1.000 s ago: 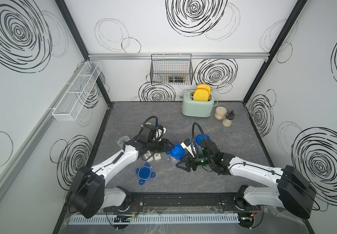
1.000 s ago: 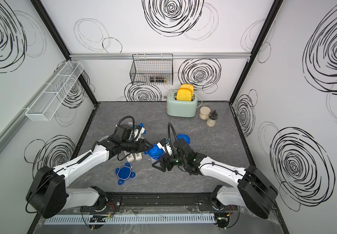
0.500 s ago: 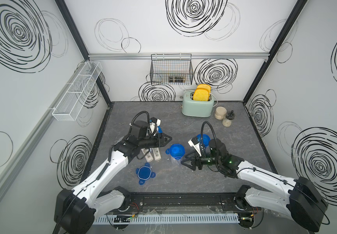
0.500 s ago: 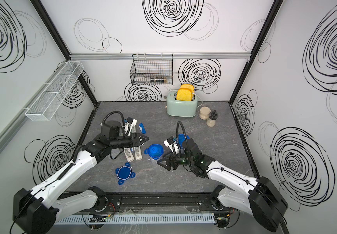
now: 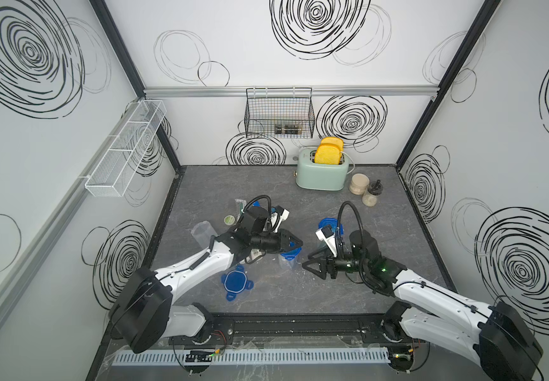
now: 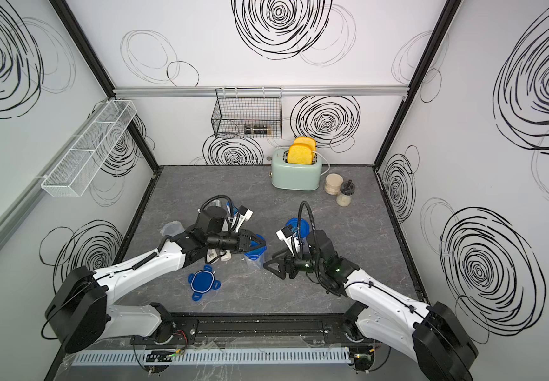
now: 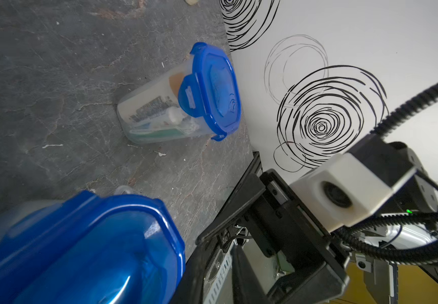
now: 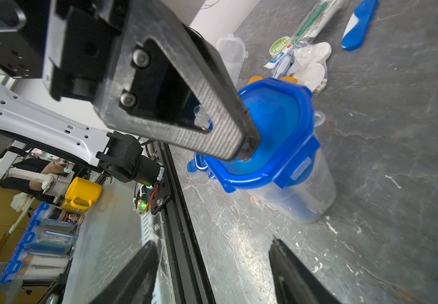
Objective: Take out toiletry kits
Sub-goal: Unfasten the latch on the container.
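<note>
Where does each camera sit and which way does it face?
Top views: high at the front, looking down toward the back wall across the grey table; both white arms show, with left gripper and right gripper.
Left wrist: on the left arm, facing the right wall; sees a blue-lidded clear plastic jar holding a toiletry kit, plus the right gripper; own fingers unclear.
Right wrist: on the right arm, facing the left arm; own fingers show apart.
Shared: both wrist views show the second blue-lidded jar under the left gripper.
</note>
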Robot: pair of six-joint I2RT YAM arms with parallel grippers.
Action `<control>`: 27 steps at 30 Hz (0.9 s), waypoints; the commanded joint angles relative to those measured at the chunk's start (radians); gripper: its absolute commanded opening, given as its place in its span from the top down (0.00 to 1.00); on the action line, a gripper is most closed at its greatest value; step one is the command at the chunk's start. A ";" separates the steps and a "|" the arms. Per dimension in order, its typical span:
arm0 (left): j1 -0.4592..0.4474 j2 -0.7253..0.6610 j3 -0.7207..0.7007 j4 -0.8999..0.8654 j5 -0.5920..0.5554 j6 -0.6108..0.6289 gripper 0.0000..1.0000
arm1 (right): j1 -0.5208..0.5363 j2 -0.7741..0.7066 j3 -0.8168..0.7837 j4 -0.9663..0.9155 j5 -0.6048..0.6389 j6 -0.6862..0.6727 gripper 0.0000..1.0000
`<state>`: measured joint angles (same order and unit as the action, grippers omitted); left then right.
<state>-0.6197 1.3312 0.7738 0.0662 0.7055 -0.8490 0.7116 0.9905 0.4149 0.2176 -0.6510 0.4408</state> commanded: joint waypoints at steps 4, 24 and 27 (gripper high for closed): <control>0.028 0.015 -0.035 0.058 -0.017 -0.015 0.80 | 0.034 0.044 -0.019 0.111 -0.025 0.061 0.32; 0.057 0.037 -0.080 0.055 -0.015 -0.009 0.86 | 0.139 0.233 0.007 0.381 0.112 0.253 0.30; 0.058 0.040 -0.082 0.055 -0.017 -0.007 0.87 | 0.140 0.243 0.001 0.411 0.124 0.272 0.30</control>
<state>-0.5728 1.3533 0.7170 0.1429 0.7025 -0.8574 0.8448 1.2255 0.4065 0.5533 -0.5591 0.6765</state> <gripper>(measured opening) 0.135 0.698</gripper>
